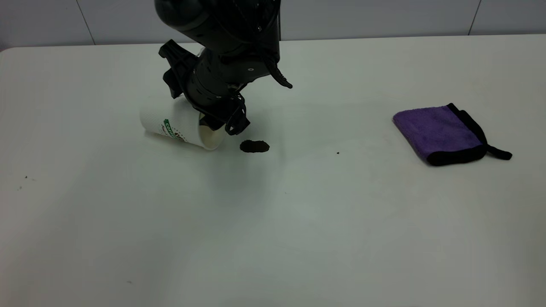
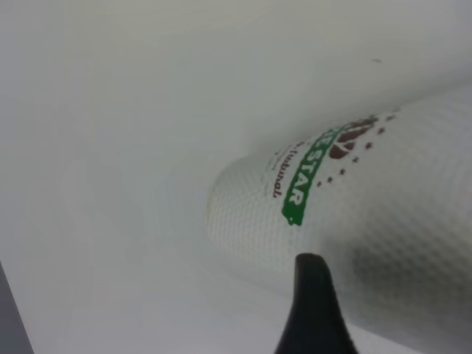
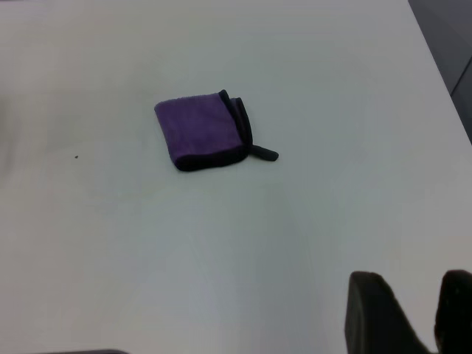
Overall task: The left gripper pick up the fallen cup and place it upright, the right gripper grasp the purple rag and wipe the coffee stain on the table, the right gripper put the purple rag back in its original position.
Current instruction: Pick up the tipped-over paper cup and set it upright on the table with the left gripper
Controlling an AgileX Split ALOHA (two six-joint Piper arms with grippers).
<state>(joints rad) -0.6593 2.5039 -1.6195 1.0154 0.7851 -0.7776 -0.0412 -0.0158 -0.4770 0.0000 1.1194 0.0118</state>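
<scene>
The white cup (image 1: pixel 181 126) with the green logo band lies on its side on the table (image 1: pixel 273 221), its cream mouth facing the coffee stain (image 1: pixel 254 146) just beside it. My left gripper (image 1: pixel 219 123) is down at the cup's mouth end, reaching over its rim. The left wrist view shows the cup's textured wall (image 2: pixel 369 214) very close. The purple rag (image 1: pixel 441 133) lies folded at the right, also in the right wrist view (image 3: pixel 203 130). My right gripper (image 3: pixel 426 289) hangs well away from the rag, part open and empty; it is out of the exterior view.
A few tiny dark specks dot the table, one (image 1: pixel 338 152) between the stain and the rag. The table's far edge meets a grey wall (image 1: pixel 384 17). The table's side edge (image 3: pixel 442 66) shows in the right wrist view.
</scene>
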